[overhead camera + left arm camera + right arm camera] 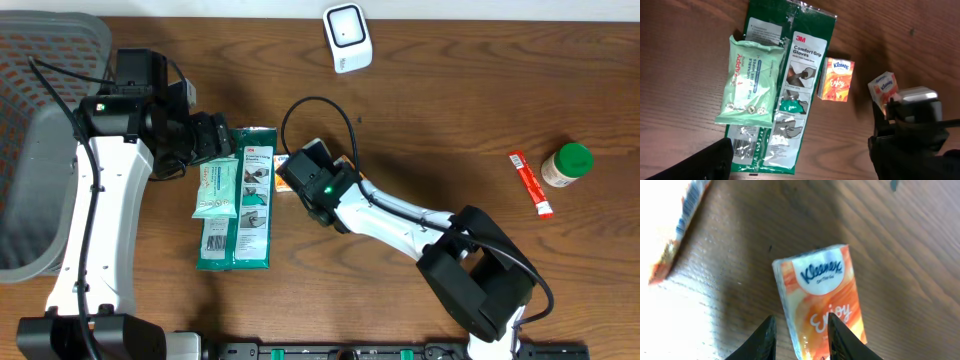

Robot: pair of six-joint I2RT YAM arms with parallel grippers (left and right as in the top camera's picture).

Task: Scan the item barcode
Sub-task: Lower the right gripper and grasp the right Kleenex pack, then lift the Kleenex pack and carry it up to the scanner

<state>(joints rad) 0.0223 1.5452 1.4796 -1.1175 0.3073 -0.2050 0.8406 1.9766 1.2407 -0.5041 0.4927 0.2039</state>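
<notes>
– Right pincer (801,319), seen from its own wrist camera: two dark fingers with a narrow gap, their tips over the near end of an orange Kleenex tissue pack (820,285). The pack looks wider than the gap, so we cannot tell whether it is gripped or only hovered over.

– Where does that pack sit for us?

– Near the middle of the wooden worktop (450,100), right at the pincer's tips. A second tissue pack (836,79) lies flat just beside a green gloves packet (800,50). Left pincer (218,137) hangs over the packets, spread wide, holding nothing.

– How would we expect the pack to handle?

– We judge it light and soft: paper in glossy film, likely to dent and slide. We would pinch gently across its two long edges near the middle, leaving the broad faces bare. No barcode shows on the printed face, so we guess it is underneath. The white scanner (347,37) stands well apart, at the worktop's far edge.
</notes>
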